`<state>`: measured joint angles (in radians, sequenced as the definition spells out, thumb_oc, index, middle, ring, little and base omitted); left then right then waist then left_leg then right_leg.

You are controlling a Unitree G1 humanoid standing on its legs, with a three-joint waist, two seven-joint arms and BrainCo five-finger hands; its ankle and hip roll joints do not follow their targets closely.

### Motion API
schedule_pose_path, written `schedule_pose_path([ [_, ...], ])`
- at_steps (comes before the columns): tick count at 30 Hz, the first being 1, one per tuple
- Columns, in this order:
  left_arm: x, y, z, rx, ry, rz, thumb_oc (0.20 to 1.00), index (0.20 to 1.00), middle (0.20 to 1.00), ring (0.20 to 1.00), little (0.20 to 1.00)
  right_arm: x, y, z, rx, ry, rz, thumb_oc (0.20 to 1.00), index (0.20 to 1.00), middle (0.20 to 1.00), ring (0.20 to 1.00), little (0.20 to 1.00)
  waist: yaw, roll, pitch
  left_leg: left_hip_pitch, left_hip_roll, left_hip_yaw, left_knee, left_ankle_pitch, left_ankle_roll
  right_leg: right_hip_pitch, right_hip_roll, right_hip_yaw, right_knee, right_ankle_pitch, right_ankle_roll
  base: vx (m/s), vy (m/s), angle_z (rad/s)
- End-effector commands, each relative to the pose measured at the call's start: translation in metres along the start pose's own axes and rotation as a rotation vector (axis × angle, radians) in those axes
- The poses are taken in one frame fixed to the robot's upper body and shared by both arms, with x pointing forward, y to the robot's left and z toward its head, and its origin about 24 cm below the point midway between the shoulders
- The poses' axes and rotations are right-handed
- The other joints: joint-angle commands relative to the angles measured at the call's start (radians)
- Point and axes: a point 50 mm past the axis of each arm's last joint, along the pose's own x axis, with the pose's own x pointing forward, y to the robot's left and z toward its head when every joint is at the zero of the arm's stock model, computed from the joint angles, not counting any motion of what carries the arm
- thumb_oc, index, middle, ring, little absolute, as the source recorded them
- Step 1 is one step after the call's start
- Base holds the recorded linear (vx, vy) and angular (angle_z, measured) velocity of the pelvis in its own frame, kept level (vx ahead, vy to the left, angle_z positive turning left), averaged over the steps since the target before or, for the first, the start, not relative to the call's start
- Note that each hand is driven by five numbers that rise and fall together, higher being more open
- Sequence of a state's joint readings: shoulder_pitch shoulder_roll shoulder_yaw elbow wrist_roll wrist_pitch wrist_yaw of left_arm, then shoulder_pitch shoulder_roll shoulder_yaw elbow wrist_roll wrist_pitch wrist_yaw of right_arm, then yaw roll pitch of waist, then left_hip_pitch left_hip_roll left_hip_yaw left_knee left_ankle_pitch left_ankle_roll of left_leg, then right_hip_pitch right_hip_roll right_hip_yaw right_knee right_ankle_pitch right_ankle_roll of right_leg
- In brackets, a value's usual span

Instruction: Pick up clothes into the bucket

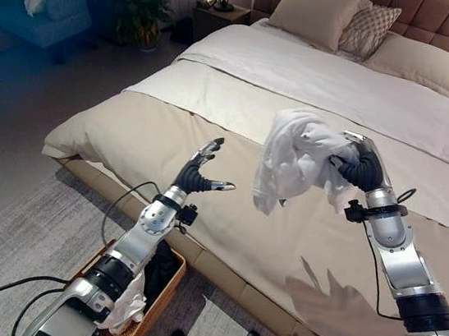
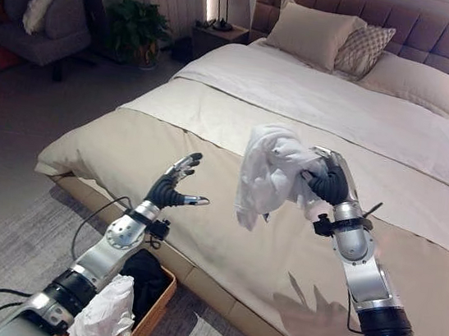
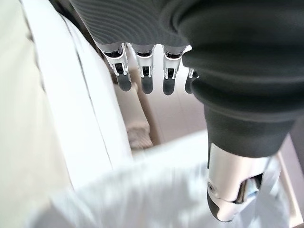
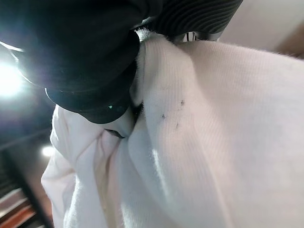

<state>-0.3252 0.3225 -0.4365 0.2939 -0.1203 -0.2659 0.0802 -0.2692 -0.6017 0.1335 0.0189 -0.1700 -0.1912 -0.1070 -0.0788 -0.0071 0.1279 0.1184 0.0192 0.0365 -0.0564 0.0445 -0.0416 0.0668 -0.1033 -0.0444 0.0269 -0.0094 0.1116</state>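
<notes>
Right robot hand (image 1: 359, 165) is raised above the bed (image 1: 211, 145), its fingers curled into a bunched white garment (image 1: 292, 156). The right wrist view confirms white knit cloth pressed against the palm. The garment hangs free of the bedding, its lower folds dangling clear of the beige cover.

Left robot hand (image 1: 200, 173) is held over the near edge of the bed, fingers spread and relaxed, holding nothing. It is well apart from the garment.

A wicker bucket (image 2: 159, 300) stands on the floor against the foot of the bed, below the left forearm. It already holds a white cloth (image 2: 106, 310) and a dark cloth (image 2: 144, 277).

Pillows (image 1: 319, 15) lie at the head of the bed. An armchair (image 2: 50, 17), a potted plant (image 2: 135, 28) and a nightstand (image 2: 217, 38) stand beyond, none of them concerned in the work.

Assessment: the pick-up appears complete and the handover to the left hand is under way. The next move calls for the right arm to swing across to the left hand at about the same height. The garment should be in the left hand's hold before the right fingers let go. Risk: trailing folds may catch on the bed edge or drape over the rim. The left arm sits above the bucket and can then make the drop.
</notes>
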Motion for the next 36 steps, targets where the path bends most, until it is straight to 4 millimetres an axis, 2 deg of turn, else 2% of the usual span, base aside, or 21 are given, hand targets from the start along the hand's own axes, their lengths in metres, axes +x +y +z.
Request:
schedule_pose_path([
  [1, 0.021, -0.009, 0.022, 0.058, -0.101, -0.065, 1.0, 1.0, 1.0, 1.0, 1.0, 0.005, -0.003, 0.04, 0.115, -0.218, -0.021, 0.2, 0.2, 0.2, 0.2, 0.2, 0.004, -0.048, -0.068, -0.041, -0.031, -0.002, 0.126, -0.127, 0.016, -0.027, -0.035, -0.025, 0.049, 0.0, 0.036, 0.0, 0.0, 0.0],
  [8, 0.033, -0.026, 0.037, 0.057, -0.144, -0.139, 1.0, 1.0, 1.0, 1.0, 1.0, 0.005, 0.01, 0.075, 0.205, -0.37, 0.081, 0.2, 0.2, 0.2, 0.2, 0.2, 0.002, -0.049, -0.073, -0.04, -0.033, -0.007, 0.132, -0.129, 0.02, -0.022, -0.037, -0.026, 0.055, -0.001, 0.036, 0.0, 0.001, -0.01],
  [13, 0.037, -0.032, 0.036, 0.048, -0.131, -0.136, 1.0, 1.0, 1.0, 1.0, 1.0, 0.003, 0.018, 0.095, 0.308, -0.46, 0.151, 0.2, 0.2, 0.2, 0.2, 0.2, 0.002, -0.049, -0.074, -0.039, -0.035, -0.009, 0.136, -0.132, 0.022, -0.02, -0.04, -0.025, 0.058, -0.003, 0.037, 0.0, 0.0, 0.0],
  [17, 0.038, -0.034, 0.036, 0.017, -0.123, -0.132, 1.0, 1.0, 1.0, 1.0, 1.0, 0.001, 0.021, 0.103, 0.356, -0.491, 0.182, 0.2, 0.2, 0.2, 0.2, 0.2, 0.001, -0.048, -0.07, -0.04, -0.036, -0.01, 0.14, -0.133, 0.024, -0.023, -0.041, -0.024, 0.063, -0.004, 0.036, 0.0, 0.0, 0.0],
  [25, 0.036, -0.042, 0.036, -0.216, -0.089, -0.144, 1.0, 1.0, 1.0, 1.0, 1.0, -0.002, 0.025, 0.114, 0.443, -0.528, 0.254, 0.2, 0.2, 0.2, 0.2, 0.2, 0.003, -0.048, -0.056, -0.04, -0.038, -0.018, 0.151, -0.142, 0.025, -0.017, -0.044, -0.03, 0.073, -0.014, 0.037, 0.0, 0.0, 0.0],
  [26, 0.034, -0.043, 0.036, -0.315, -0.083, -0.145, 0.479, 0.479, 0.479, 0.479, 0.479, -0.002, 0.026, 0.114, 0.445, -0.53, 0.258, 0.2, 0.2, 0.2, 0.2, 0.2, 0.003, -0.048, -0.055, -0.041, -0.039, -0.019, 0.151, -0.142, 0.025, -0.017, -0.044, -0.032, 0.074, -0.015, 0.037, 0.0, 0.0, 0.0],
  [27, 0.032, -0.044, 0.035, -0.379, -0.078, -0.14, 0.2, 0.2, 0.2, 0.2, 0.2, -0.002, 0.026, 0.115, 0.449, -0.529, 0.257, 0.2, 0.2, 0.2, 0.2, 0.2, 0.004, -0.048, -0.055, -0.042, -0.039, -0.019, 0.152, -0.142, 0.025, -0.017, -0.045, -0.031, 0.075, -0.015, 0.037, 0.0, 0.0, 0.0],
  [28, 0.032, -0.046, 0.035, -0.449, -0.068, -0.139, 0.2, 0.2, 0.2, 0.2, 0.2, -0.002, 0.026, 0.115, 0.448, -0.53, 0.257, 0.216, 0.216, 0.216, 0.216, 0.216, 0.003, -0.05, -0.055, -0.043, -0.039, -0.019, 0.154, -0.142, 0.025, -0.017, -0.046, -0.031, 0.074, -0.014, 0.037, 0.0, 0.0, 0.0],
  [29, 0.032, -0.046, 0.034, -0.489, -0.066, -0.142, 0.2, 0.2, 0.2, 0.2, 0.2, -0.001, 0.027, 0.115, 0.45, -0.526, 0.255, 0.294, 0.294, 0.294, 0.294, 0.294, 0.002, -0.049, -0.056, -0.043, -0.039, -0.019, 0.152, -0.142, 0.024, -0.019, -0.046, -0.03, 0.074, -0.014, 0.037, 0.0, 0.0, 0.0],
  [30, 0.032, -0.046, 0.034, -0.489, -0.066, -0.142, 0.2, 0.2, 0.2, 0.2, 0.2, -0.001, 0.027, 0.115, 0.45, -0.526, 0.255, 0.335, 0.335, 0.335, 0.335, 0.335, 0.002, -0.049, -0.056, -0.043, -0.039, -0.019, 0.152, -0.142, 0.024, -0.019, -0.046, -0.03, 0.074, -0.014, 0.037, 0.0, 0.0, 0.0],
  [31, 0.03, -0.049, 0.031, -0.575, -0.049, -0.138, 0.2, 0.2, 0.2, 0.2, 0.2, 0.0, 0.028, 0.114, 0.449, -0.518, 0.25, 0.432, 0.432, 0.432, 0.432, 0.432, 0.001, -0.05, -0.057, -0.042, -0.038, -0.018, 0.15, -0.141, 0.024, -0.02, -0.045, -0.027, 0.074, -0.014, 0.037, 0.0, 0.0, 0.0],
  [32, 0.029, -0.049, 0.033, -0.595, -0.057, -0.144, 0.2, 0.2, 0.2, 0.2, 0.2, 0.0, 0.028, 0.112, 0.446, -0.513, 0.246, 0.799, 0.799, 0.799, 0.799, 0.799, 0.0, -0.05, -0.059, -0.042, -0.038, -0.018, 0.149, -0.141, 0.024, -0.022, -0.045, -0.027, 0.075, -0.015, 0.037, 0.0, 0.0, 0.0],
  [33, 0.028, -0.049, 0.033, -0.623, -0.058, -0.14, 0.2, 0.2, 0.2, 0.2, 0.2, -0.001, 0.028, 0.111, 0.442, -0.505, 0.236, 1.0, 1.0, 1.0, 1.0, 1.0, 0.0, -0.051, -0.058, -0.042, -0.038, -0.018, 0.148, -0.141, 0.023, -0.022, -0.045, -0.027, 0.075, -0.014, 0.037, 0.0, 0.0, 0.0],
  [36, 0.025, -0.048, 0.033, -0.658, -0.062, -0.143, 0.2, 0.2, 0.2, 0.2, 0.2, -0.002, 0.027, 0.106, 0.429, -0.479, 0.215, 1.0, 1.0, 1.0, 1.0, 1.0, -0.001, -0.052, -0.06, -0.042, -0.037, -0.019, 0.146, -0.14, 0.023, -0.023, -0.045, -0.026, 0.074, -0.014, 0.037, 0.0, 0.0, 0.0],
])
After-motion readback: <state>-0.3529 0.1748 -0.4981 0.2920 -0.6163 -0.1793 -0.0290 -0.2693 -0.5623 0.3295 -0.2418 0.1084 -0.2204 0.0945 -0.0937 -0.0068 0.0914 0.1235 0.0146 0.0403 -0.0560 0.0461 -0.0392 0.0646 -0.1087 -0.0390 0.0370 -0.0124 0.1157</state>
